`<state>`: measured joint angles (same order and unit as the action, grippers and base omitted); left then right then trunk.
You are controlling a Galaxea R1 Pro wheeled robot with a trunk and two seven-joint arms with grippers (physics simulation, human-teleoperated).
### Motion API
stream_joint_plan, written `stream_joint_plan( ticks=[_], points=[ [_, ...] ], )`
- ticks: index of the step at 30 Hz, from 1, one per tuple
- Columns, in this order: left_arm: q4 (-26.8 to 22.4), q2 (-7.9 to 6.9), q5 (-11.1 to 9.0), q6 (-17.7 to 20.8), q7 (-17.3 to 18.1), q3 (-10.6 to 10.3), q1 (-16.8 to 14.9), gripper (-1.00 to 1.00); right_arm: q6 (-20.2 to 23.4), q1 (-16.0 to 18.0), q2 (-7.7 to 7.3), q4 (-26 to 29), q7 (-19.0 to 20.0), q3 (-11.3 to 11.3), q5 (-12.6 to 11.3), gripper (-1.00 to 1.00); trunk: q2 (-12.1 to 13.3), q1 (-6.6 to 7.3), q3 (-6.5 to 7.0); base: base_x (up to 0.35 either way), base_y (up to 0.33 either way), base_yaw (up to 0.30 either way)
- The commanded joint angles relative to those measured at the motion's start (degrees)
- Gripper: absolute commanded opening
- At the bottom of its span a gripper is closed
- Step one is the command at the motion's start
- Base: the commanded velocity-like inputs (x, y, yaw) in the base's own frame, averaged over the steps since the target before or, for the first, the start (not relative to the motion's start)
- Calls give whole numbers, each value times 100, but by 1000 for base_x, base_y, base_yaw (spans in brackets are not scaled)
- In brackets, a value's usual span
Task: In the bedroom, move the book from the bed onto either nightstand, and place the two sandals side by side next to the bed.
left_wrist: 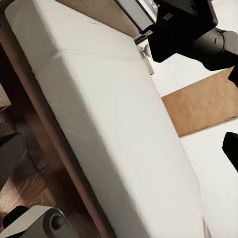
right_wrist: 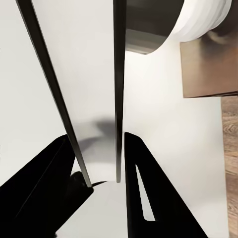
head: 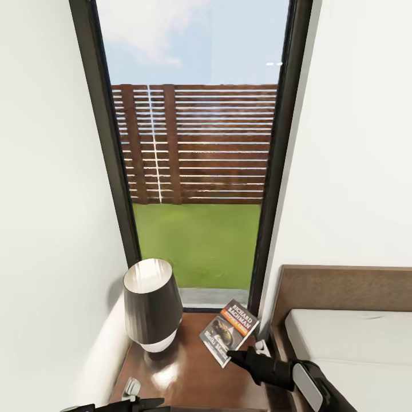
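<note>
White walls (head: 51,189) frame a tall, dark-framed window (head: 197,154) in the head view, with a brown slatted fence (head: 197,146) and a strip of green grass (head: 197,243) outside under a pale blue sky. To the right of the window stands the bed (head: 349,337), its brown headboard against the wall and its light grey mattress running toward the camera. The left wrist view looks along that same mattress (left_wrist: 119,129), with the dark wood frame beside it and wood-plank floor (left_wrist: 25,178) past the frame.

Between the bed and the left wall sits the nightstand (head: 194,377), its dark brown top glossy enough to mirror the lamp. That lamp (head: 150,303), with a dark tapered shade over a white base, stands on the nightstand's left part.

The book (head: 229,332) is at the nightstand's right rear corner, near the headboard, cover up and tilted, its orange band and white lettering legible. The right gripper (head: 236,359) reaches in from the bed side, and its black jaws are clenched on the book's near edge. In the right wrist view the two dark fingers (right_wrist: 144,198) sit on either side of the book seen edge-on.

The left gripper (head: 133,395) hangs low at the nightstand's front left; whether its jaws are spread or closed cannot be told.
</note>
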<state>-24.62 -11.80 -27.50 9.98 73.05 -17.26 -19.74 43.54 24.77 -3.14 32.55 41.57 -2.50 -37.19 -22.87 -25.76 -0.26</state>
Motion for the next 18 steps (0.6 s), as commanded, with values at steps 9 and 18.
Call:
stream_joint_plan(
  ticks=[9,18],
  points=[
    [1,-6,-59,70,-8,-39,1,100,23,2,6,5,-8,-22,-43,-100,-5,-2,-3,0,0,0],
    [1,-3,-63,82,-9,-34,-3,100,23,2,7,5,-2,-22,-44,-100,-245,-134,-110,0,0,0]
  ],
)
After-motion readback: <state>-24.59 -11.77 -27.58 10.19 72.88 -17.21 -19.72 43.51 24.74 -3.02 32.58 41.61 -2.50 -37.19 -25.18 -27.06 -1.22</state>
